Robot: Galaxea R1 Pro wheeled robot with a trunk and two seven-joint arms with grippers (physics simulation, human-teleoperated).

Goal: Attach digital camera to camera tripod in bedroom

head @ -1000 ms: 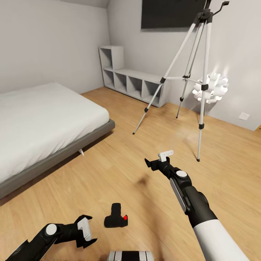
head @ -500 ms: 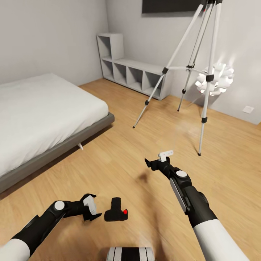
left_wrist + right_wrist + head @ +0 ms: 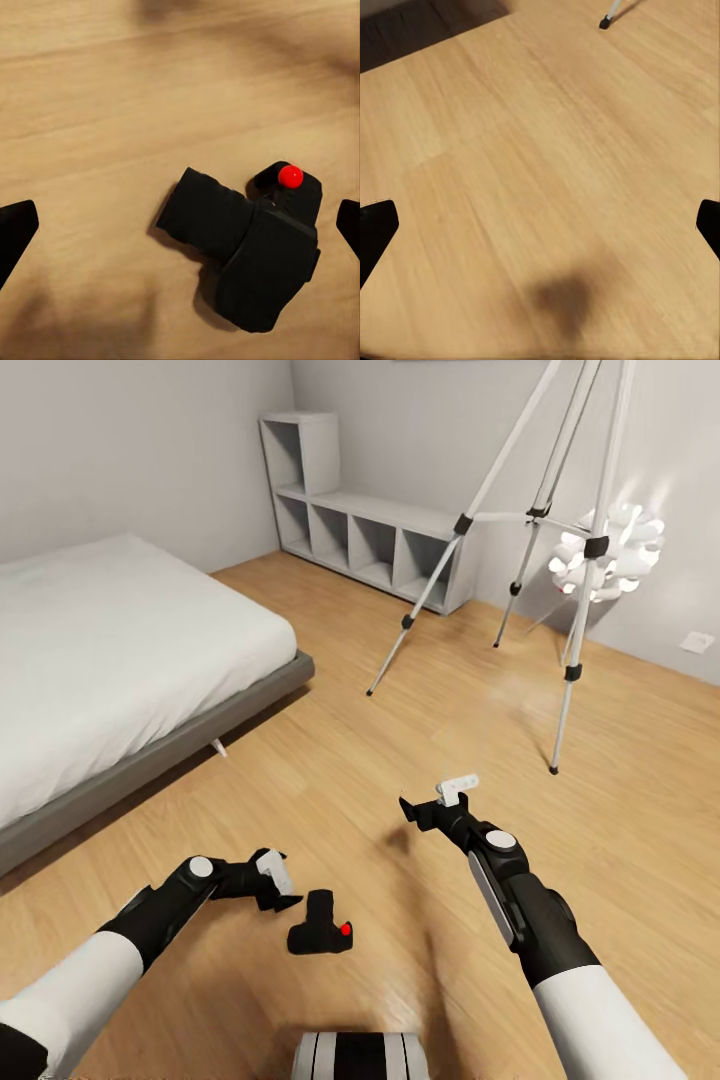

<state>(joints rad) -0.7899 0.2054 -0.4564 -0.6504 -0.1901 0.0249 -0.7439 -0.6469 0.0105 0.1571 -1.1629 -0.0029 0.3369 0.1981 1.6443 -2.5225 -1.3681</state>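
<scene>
Your left gripper (image 3: 283, 887) has moved in from a second ago and now hangs spread wide just beside the digital camera (image 3: 322, 939) on the wooden floor (image 3: 330, 780), while your right gripper (image 3: 432, 805) stays released, short of the camera tripod (image 3: 560, 550).

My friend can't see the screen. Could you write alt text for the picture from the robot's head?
A robot's left gripper reaches, open, toward a small black digital camera lying on a wooden bedroom floor. Its right gripper hangs open farther ahead. Beyond stand a silver camera tripod, a bed and a grey shelf.
</scene>
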